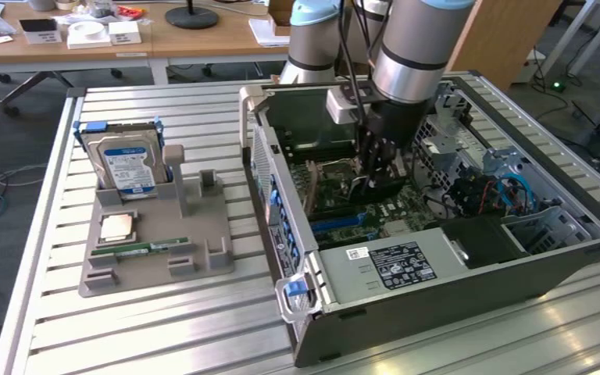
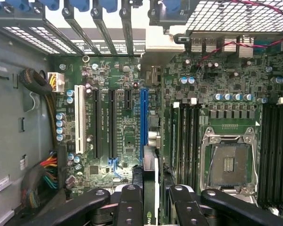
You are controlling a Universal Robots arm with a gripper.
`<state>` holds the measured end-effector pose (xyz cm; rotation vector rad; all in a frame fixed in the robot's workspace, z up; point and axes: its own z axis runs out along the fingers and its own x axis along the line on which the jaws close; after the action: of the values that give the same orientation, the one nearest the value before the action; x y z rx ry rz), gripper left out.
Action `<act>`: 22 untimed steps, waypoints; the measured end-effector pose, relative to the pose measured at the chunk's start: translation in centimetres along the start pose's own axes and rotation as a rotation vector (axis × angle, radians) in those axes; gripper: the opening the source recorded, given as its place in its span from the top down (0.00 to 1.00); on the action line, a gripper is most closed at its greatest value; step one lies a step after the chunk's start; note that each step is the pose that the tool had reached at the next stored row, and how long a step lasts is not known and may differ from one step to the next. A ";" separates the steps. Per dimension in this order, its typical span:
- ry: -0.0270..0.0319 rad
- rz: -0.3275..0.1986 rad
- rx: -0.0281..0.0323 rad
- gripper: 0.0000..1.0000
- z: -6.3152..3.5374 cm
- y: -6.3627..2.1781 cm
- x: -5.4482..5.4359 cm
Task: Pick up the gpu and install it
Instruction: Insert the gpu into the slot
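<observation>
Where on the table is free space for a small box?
Bare slats lie on the camera's side of the grey holder; a narrow strip runs between holder and computer case. Inside the case, around the end effector, it is crowded.

You have the gripper (image 1: 375,176) inside the open computer case (image 1: 487,291), gripping the gpu (image 1: 378,191) on edge; a grey parts stand (image 1: 144,264) sits beside that case.

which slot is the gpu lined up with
The blue slot: the gpu sits in line with it; the white slot and black slots lie aside.
</observation>
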<state>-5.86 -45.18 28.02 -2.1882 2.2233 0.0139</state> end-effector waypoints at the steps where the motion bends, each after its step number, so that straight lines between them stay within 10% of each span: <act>1: -0.0001 0.000 0.0003 0.74 0.02 0.03 0.1; 22: -0.0002 -0.003 0.0035 0.74 1.36 1.32 0.7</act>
<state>-7.19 -45.87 26.64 -2.1902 2.2177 0.0102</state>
